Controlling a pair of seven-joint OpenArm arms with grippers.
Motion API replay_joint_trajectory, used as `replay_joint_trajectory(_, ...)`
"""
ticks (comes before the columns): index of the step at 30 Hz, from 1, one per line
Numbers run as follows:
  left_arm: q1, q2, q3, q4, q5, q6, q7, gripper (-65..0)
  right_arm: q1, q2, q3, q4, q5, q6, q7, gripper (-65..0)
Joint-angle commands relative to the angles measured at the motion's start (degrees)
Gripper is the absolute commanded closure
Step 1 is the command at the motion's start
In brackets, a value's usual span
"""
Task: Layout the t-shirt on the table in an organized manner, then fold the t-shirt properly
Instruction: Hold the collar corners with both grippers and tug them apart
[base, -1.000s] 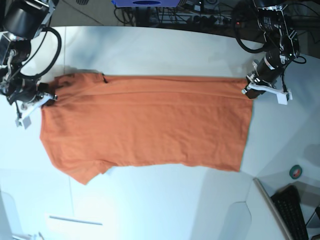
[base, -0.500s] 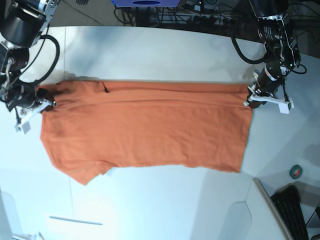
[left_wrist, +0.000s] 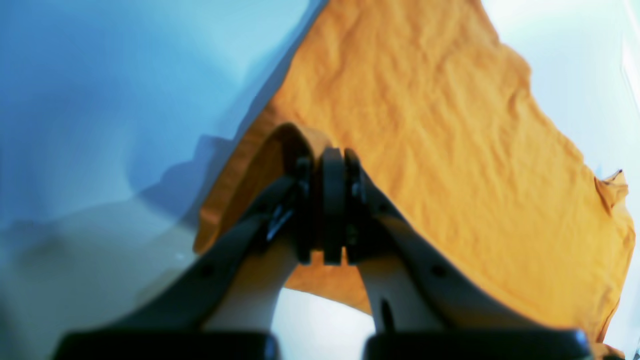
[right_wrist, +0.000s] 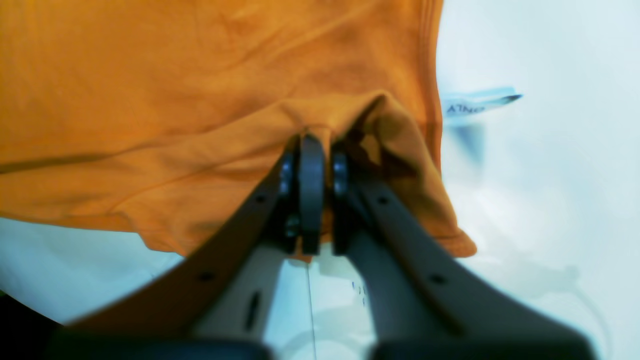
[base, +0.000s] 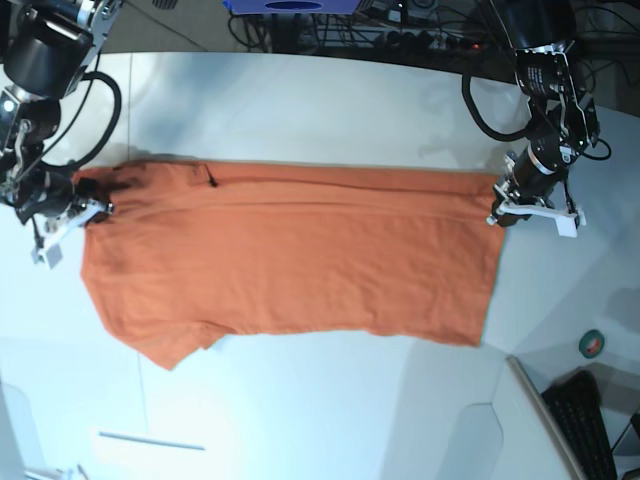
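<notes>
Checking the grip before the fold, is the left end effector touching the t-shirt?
Touching. The left wrist view shows the left end effector closed on a raised fold at the edge of the t-shirt, with orange cloth bunched between its tips.

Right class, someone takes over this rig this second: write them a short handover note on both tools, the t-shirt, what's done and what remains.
Left tool: shut on the t-shirt's hem corner.
Right tool: pads close together with cloth bunched at them by the sleeve edge; grip uncertain, possibly letting go.
T-shirt: lies lengthwise across the table, folded over along its far edge, one sleeve showing near the front.
Done: garment stretched out flat.
Left: release, then finish the remaining folds.
</notes>
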Motion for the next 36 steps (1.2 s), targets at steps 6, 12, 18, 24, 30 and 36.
replay_joint_trajectory(6,-1.23,-1.31,-0.18,0.08,-0.55,-0.39,-1.19,-34.6,0.74,0.66,0.61,1.61,0.69,-0.01,0.94,-26.4)
replay_joint_trajectory(12,-4.05,-1.31,-0.35,0.25,-0.73,-0.47,-1.36,-48.7,-2.25,-1.10,2.02,11.02,0.96,0.43,1.03,-27.0)
replay_joint_trajectory(18,-2.46,-1.39,-0.88,5.61,-0.82,-0.56,-1.36,-48.7,-7.09,-4.79,7.47,24.47,0.96,0.51,1.03,-27.2)
replay_joint_trajectory(24,6.15,0.63,-6.51,7.81,-0.91,-6.01,-1.54,-48.5,-8.23,-7.34,19.43,26.14,0.96,0.51,0.76,-32.1)
replay_joint_trajectory(30,7.65,3.97,-15.12,3.33,-0.55,-18.23,-1.54,-48.5,-8.32,-7.16,22.15,17.26,0.96,4.56,0.68,-47.3)
replay_joint_trajectory(36,5.45,3.97,-15.12,-1.86,-0.47,-18.67,-1.54,-48.5,-6.56,-6.99,22.42,6.54,0.96,8.95,1.11,-46.8)
